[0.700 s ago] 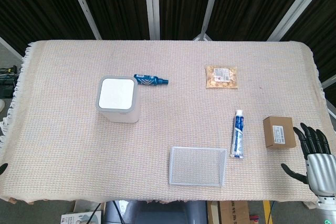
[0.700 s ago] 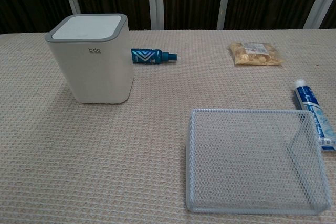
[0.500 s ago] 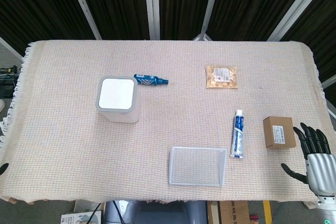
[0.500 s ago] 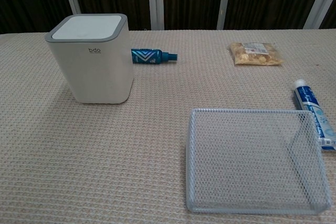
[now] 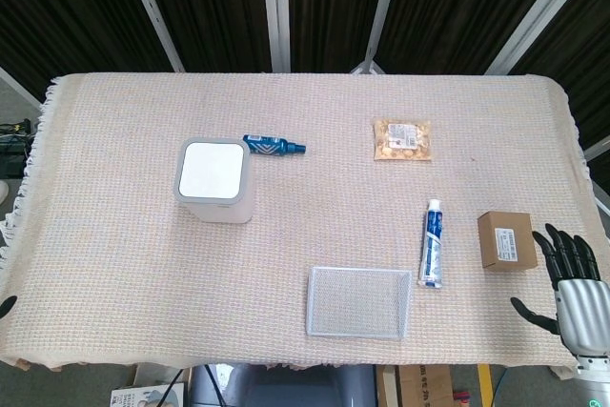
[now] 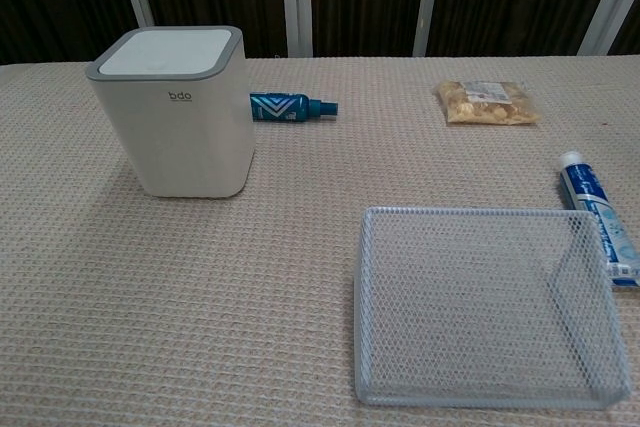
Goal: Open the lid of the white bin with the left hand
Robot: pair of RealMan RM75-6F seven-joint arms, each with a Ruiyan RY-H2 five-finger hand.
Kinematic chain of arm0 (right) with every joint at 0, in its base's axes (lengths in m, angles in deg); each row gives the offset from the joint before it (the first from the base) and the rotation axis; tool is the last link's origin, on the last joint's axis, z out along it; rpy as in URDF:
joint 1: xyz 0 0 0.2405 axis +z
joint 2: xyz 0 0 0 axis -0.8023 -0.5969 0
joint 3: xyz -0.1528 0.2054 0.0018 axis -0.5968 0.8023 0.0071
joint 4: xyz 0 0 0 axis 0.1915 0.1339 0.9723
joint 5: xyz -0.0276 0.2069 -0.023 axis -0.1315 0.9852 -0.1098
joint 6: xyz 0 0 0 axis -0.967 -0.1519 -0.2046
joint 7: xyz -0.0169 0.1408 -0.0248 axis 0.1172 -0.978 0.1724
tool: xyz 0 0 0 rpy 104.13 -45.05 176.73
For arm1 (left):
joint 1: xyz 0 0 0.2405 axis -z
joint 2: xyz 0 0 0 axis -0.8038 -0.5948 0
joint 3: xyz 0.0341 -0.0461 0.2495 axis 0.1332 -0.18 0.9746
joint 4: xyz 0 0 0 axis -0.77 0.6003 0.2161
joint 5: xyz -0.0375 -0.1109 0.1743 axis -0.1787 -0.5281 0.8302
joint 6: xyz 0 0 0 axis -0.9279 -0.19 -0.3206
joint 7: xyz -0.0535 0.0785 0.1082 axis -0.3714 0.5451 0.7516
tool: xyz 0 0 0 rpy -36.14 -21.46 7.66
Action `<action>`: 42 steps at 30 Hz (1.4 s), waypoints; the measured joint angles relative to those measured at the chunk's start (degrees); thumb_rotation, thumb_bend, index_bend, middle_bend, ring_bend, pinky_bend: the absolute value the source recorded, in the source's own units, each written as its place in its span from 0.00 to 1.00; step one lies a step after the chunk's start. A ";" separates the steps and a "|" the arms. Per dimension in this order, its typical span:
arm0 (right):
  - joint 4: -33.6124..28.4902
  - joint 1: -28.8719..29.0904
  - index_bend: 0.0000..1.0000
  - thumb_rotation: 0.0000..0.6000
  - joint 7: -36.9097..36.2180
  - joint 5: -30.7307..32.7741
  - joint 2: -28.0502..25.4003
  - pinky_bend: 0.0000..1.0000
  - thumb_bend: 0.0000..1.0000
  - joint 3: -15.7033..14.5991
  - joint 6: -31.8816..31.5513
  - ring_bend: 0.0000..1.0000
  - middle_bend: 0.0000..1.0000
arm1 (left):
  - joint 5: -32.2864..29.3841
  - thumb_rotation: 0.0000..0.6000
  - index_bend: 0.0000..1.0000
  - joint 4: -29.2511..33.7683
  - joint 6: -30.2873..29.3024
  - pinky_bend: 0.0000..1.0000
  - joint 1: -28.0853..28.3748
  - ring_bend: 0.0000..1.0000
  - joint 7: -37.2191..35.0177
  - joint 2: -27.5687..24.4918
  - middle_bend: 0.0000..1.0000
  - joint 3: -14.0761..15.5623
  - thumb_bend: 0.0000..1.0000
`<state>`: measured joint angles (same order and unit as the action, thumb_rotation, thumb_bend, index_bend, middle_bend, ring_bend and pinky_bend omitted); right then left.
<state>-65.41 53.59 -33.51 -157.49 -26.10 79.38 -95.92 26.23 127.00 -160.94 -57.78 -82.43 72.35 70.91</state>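
The white bin (image 5: 215,199) stands on the left half of the table, its flat white lid (image 5: 211,170) down in a grey rim. The chest view shows the bin (image 6: 180,137) upright with the lid (image 6: 165,51) level on top. Of my left hand (image 5: 5,307) only a dark tip shows at the far left edge of the head view, far from the bin; how its fingers lie is hidden. My right hand (image 5: 570,283) hangs at the table's front right corner, fingers spread and holding nothing.
A blue tube (image 5: 273,147) lies just behind the bin. A wire mesh tray (image 5: 359,301) sits at the front middle, with a toothpaste tube (image 5: 434,242) and a cardboard box (image 5: 506,240) to its right. A snack bag (image 5: 401,138) lies further back.
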 measured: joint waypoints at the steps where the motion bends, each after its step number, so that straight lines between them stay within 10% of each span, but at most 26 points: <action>1: -0.06 -0.02 0.12 1.00 -0.03 -0.04 -0.03 0.00 0.14 -0.02 -0.03 0.03 0.00 | 0.12 1.00 0.21 -0.02 0.32 0.18 0.11 0.09 -0.33 -0.14 0.19 0.11 0.15; 7: -0.38 -0.23 0.12 1.00 -0.29 -0.40 -0.39 0.00 0.14 -0.11 -0.50 0.03 0.00 | 0.48 1.00 0.21 -0.33 0.55 0.29 0.41 0.19 -1.39 -0.62 0.26 0.08 0.16; 11: -0.42 -0.23 0.12 1.00 -0.48 -0.21 -0.48 0.00 0.14 -0.08 -0.35 0.03 0.00 | 2.89 1.00 0.21 -1.86 -0.92 0.53 1.05 0.47 -2.35 0.05 0.50 -0.62 0.23; 19: -0.53 0.12 0.12 1.00 0.01 0.20 -0.19 0.00 0.14 -0.30 0.98 0.03 0.00 | 9.25 1.00 0.22 -7.64 -0.33 0.68 7.89 0.74 -5.25 1.71 0.82 -3.90 0.49; 28: -0.63 0.71 0.12 1.00 1.93 0.07 0.78 0.00 0.14 -0.77 2.57 0.03 0.00 | 7.07 1.00 0.26 -1.72 12.08 0.69 17.62 0.80 1.61 1.07 0.90 -8.38 0.69; 42: -0.22 1.07 0.12 1.00 2.44 0.81 1.34 0.00 0.14 -0.50 3.15 0.03 0.00 | -2.31 1.00 0.27 5.52 27.91 0.69 28.47 0.80 12.42 3.60 0.90 -10.48 0.71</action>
<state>-65.63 54.65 -31.06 -156.68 -24.76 78.88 -92.77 23.91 132.52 -133.04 -29.31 -70.02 75.95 60.43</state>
